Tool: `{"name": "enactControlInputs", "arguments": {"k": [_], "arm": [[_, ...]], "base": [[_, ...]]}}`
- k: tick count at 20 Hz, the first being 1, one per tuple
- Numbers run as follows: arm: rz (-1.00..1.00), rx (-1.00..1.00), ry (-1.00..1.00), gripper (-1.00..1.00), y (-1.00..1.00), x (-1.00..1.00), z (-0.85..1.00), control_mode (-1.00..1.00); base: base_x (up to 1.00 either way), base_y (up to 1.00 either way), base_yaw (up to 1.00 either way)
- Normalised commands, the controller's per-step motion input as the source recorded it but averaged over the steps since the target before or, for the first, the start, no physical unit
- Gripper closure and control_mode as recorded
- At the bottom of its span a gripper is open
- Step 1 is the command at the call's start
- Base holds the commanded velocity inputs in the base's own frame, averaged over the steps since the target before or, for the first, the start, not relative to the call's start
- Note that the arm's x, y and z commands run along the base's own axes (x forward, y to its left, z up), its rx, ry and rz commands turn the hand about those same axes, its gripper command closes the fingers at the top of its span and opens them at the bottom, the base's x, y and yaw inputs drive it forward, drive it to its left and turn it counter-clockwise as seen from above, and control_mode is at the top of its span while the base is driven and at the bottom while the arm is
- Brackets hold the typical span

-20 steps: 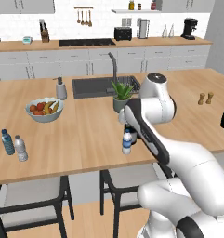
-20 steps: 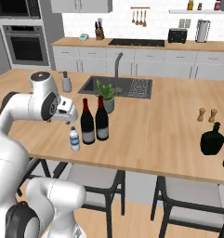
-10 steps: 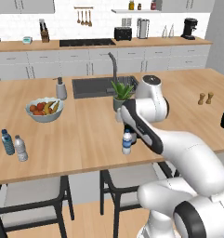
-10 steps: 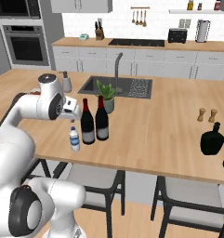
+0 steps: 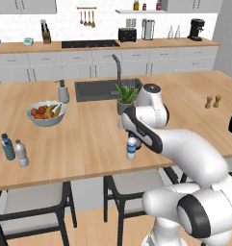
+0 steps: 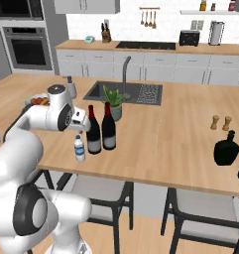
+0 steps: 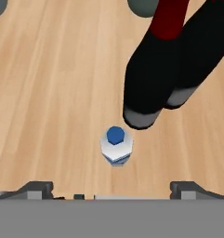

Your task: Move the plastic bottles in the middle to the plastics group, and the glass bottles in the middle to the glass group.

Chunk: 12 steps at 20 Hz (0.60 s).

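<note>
A small clear water bottle (image 7: pixel 116 147) with a blue cap and blue label band stands near the island's front edge (image 5: pixel 131 147) (image 6: pixel 80 148). Just behind it stand two tall dark wine bottles with red foil tops (image 6: pixel 93 132) (image 6: pixel 109 128), which loom large in the hand view (image 7: pixel 150 79) (image 7: pixel 197 60). My gripper (image 7: pixel 112 189) (image 6: pixel 84 127) hangs above the small bottle, open, fingertips (image 7: pixel 36 188) wide apart and touching nothing. The plastics group, a blue-tinted bottle (image 5: pixel 8 146) and a clear greyish one (image 5: pixel 21 153), stands far left. Squat dark glass bottles (image 6: pixel 226 149) stand far right.
A fruit bowl (image 5: pixel 45 113), a soap dispenser (image 5: pixel 63 91), a potted plant (image 5: pixel 124 96) and the sink (image 5: pixel 96 89) lie behind the work spot. Salt and pepper shakers (image 6: pixel 220 122) stand to the right. Stools (image 5: pixel 33 202) sit under the front edge.
The arm has swung its hand toward the middle bottles, and it now hangs over the small water bottle. The jaws have stayed open. No bottle has moved.
</note>
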Motion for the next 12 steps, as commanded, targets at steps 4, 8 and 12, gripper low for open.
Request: {"name": "enactControlInputs", "arguments": {"k": [4,8,12], "arm": [[-0.01,0.00,0.00,-1.00,0.00,0.20,-0.38,-1.00],[0.00,0.00,0.00,-1.00,0.00,0.14,-0.35,-1.00],[0.00,0.00,0.00,-1.00,0.00,0.22,-0.29,-1.00]], "base": [[0.00,0.00,0.00],[0.00,0.00,0.00],[0.00,0.00,0.00]]}}
